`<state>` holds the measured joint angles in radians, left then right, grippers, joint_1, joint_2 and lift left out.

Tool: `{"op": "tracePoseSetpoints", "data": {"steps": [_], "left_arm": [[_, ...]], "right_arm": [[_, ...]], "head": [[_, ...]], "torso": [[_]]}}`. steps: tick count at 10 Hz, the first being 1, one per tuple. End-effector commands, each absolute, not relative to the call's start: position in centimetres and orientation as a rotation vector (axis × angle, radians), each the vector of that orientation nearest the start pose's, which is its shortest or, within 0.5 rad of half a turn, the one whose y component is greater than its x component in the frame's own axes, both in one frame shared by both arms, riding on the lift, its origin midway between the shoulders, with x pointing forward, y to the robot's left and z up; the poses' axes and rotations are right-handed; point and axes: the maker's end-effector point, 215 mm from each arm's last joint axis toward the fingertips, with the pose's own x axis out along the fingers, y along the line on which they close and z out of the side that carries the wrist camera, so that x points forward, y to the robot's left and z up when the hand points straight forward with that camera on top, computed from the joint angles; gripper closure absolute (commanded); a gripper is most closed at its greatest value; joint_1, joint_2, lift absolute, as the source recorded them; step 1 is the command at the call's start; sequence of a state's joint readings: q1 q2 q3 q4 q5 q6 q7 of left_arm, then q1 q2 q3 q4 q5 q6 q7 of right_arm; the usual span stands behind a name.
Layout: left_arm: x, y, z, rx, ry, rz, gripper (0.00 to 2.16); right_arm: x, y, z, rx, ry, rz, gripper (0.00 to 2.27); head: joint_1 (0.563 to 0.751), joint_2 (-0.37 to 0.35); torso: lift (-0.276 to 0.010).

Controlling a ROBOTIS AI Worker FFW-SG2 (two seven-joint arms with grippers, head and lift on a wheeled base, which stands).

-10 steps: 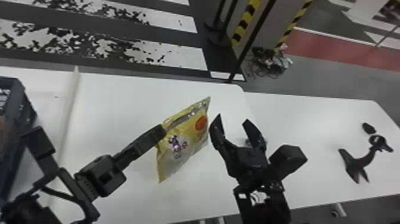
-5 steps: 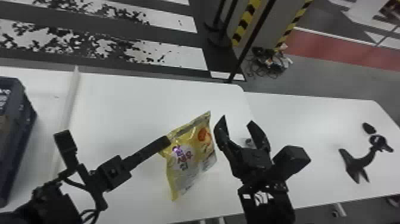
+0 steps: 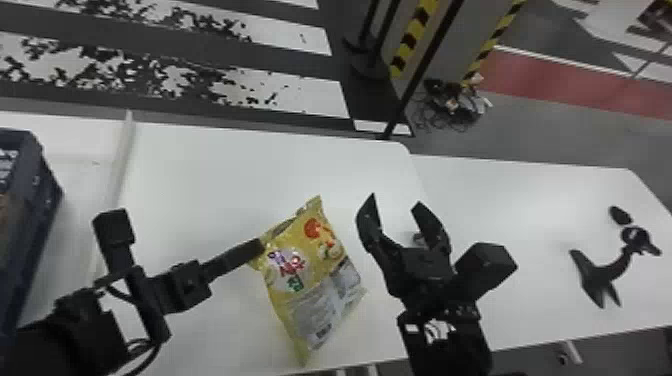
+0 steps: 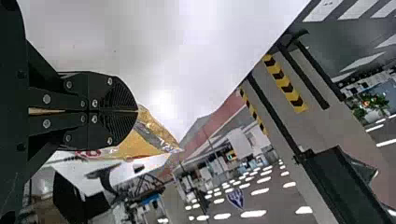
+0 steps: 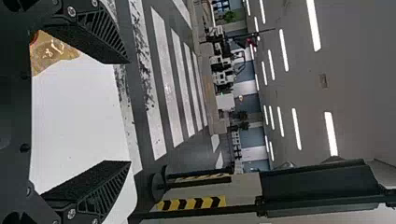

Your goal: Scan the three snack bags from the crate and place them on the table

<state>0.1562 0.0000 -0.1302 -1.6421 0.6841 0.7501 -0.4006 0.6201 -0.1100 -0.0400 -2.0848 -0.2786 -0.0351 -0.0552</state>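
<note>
Black right gripper (image 3: 395,199): fingers spread apart, tips near the snack bag but clear of it.
Black left gripper (image 3: 259,246): fingers together, clamped on the snack bag's upper edge.
Yellow snack bag (image 3: 306,282): tilted, hanging from the left fingertips over the white table (image 3: 225,175), between the two grippers.
Dark blue crate (image 3: 42,200): at the left edge, well apart from the snack bag.
Yellow-black striped post (image 3: 416,35): on the floor beyond the table.
</note>
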Motion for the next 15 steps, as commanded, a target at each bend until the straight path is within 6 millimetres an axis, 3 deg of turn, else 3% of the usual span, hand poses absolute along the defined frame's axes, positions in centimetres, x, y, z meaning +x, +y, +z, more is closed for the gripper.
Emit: {"op": "tracePoseSetpoints", "data": {"steps": [1,2,3,4,8,9,11,12,15], "left_arm": [[44.3,-1.6,-48.1,-0.669,0.667,-0.68,1.67],[46.1,-0.9,-47.8,-0.602,0.623,-0.654,1.64],[47.2,-0.6,-48.2,-0.546,0.62,-0.643,1.05],[47.6,-0.9,-48.3,-0.532,0.622,-0.65,0.05],[48.6,0.0,-50.6,-0.261,0.644,-0.582,0.02],[48.8,0.6,-50.5,-0.265,0.636,-0.569,0.02],[48.8,1.6,-47.9,-0.279,0.551,-0.542,0.02],[49.1,2.8,-45.4,-0.26,0.451,-0.507,0.02],[47.9,7.2,-40.7,-0.213,0.244,-0.385,0.02]], "right_arm": [[40.9,-27.0,-35.7,0.158,0.078,-0.043,0.13],[40.8,-27.1,-35.9,0.153,0.084,-0.041,0.13],[40.7,-27.1,-36.2,0.151,0.089,-0.041,0.13],[40.7,-27.1,-36.5,0.148,0.095,-0.039,0.13],[41.5,-27.3,-36.8,0.149,0.097,-0.036,0.13],[41.7,-27.3,-37.2,0.147,0.103,-0.035,0.13],[42.3,-27.3,-37.7,0.137,0.123,-0.027,0.13],[42.5,-27.2,-37.9,0.137,0.132,-0.026,0.12],[42.9,-26.4,-38.7,0.145,0.153,-0.012,0.13]], "head": [[0.695,-0.35],[0.695,-0.35],[0.695,-0.35],[0.695,-0.348],[0.695,-0.332],[0.695,-0.328],[0.695,-0.32],[0.695,-0.311],[0.695,-0.261]], "torso": [[-0.062],[-0.062],[-0.062],[-0.062],[-0.062],[-0.062],[-0.062],[-0.062],[-0.062]]}}
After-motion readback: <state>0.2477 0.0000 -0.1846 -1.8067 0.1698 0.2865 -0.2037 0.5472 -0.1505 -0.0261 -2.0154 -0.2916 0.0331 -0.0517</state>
